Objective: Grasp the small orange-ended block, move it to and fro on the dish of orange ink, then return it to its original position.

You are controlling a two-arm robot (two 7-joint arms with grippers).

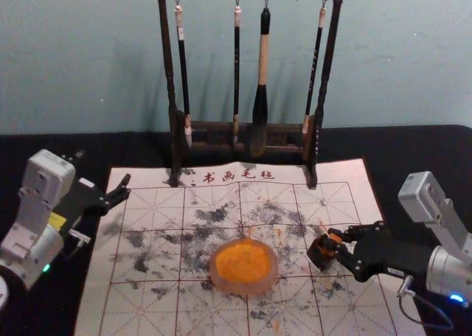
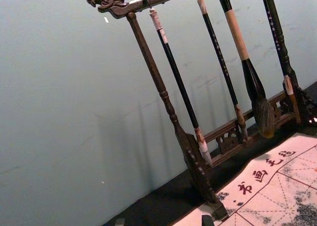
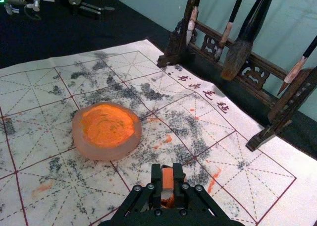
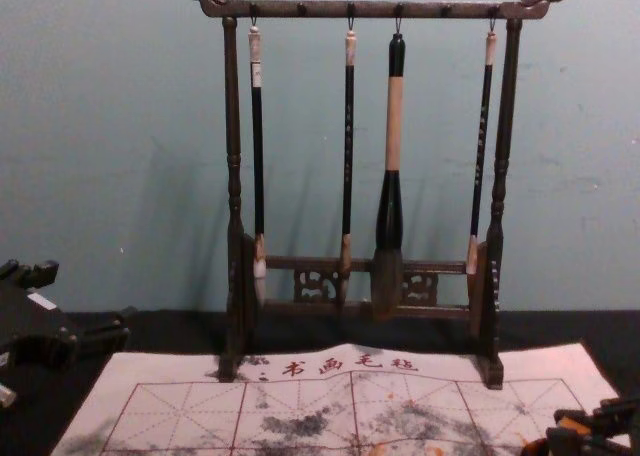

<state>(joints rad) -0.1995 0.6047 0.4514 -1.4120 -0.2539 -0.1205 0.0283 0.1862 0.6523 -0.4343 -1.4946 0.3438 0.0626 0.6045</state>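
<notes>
Left gripper [image 1: 127, 186]: hovering by the mat's [image 1: 147, 306] left edge, fingers standing apart.
Ink dish [image 1: 243, 287]: sitting mid-mat; heavy rubbing could be skidding it.
Block [image 3: 168, 181]: showing orange above pale, lying right of the dish; a shallow pinch could be letting it twist.
Right gripper [image 3: 167, 172]: clasping the block.

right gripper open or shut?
Shut on the block. In the right wrist view, its orange end sits pinched between the two fingers.
</notes>
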